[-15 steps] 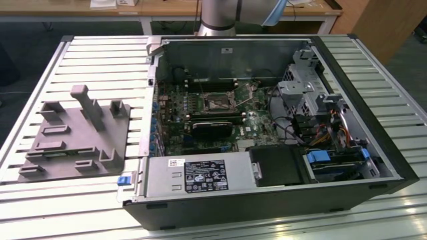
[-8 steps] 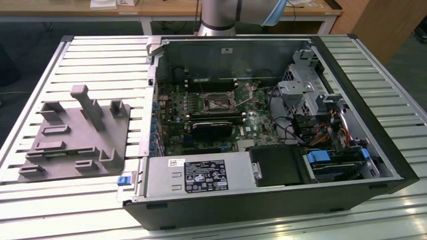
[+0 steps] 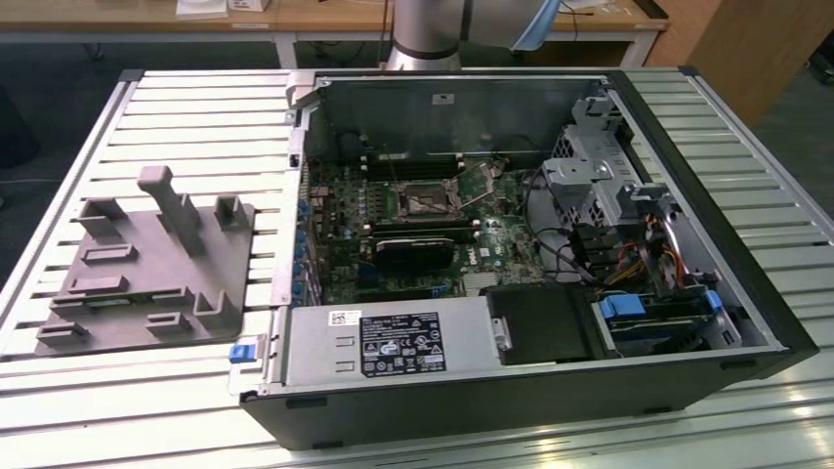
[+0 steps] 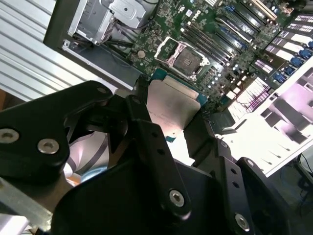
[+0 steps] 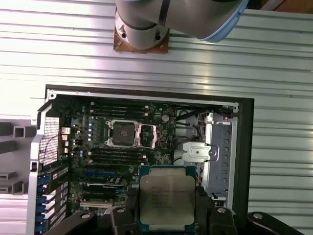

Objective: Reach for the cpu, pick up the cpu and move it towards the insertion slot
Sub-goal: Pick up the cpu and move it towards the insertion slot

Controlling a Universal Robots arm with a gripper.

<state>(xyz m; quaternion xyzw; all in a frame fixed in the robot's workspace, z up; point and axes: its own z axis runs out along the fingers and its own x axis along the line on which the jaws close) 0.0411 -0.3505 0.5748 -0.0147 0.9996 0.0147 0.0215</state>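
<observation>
My gripper (image 5: pixel 166 218) is shut on the cpu (image 5: pixel 167 197), a flat square chip with a silvery top and a teal-green rim, clamped between the black fingers (image 5: pixel 129 210). The second wrist view shows the same hold, with the cpu (image 4: pixel 171 105) between the dark gripper (image 4: pixel 173 134) links. I am high above the opened computer. The insertion slot (image 5: pixel 122 133) lies on the green board below, a dark square in a shiny bracket, apart from the cpu. The insertion slot (image 4: pixel 186 59) also appears beyond the chip, and the insertion slot (image 3: pixel 424 203) sits mid-board in the exterior view.
The open black computer case (image 3: pixel 729 332) lies on a slatted metal table (image 3: pixel 195 107). A grey fixture (image 3: pixel 150 264) stands at the exterior view's left. Inside the case are a power supply (image 3: pixel 391 342), a drive cage (image 3: pixel 593 186) and cables. The arm's base (image 3: pixel 424 34) is behind the case.
</observation>
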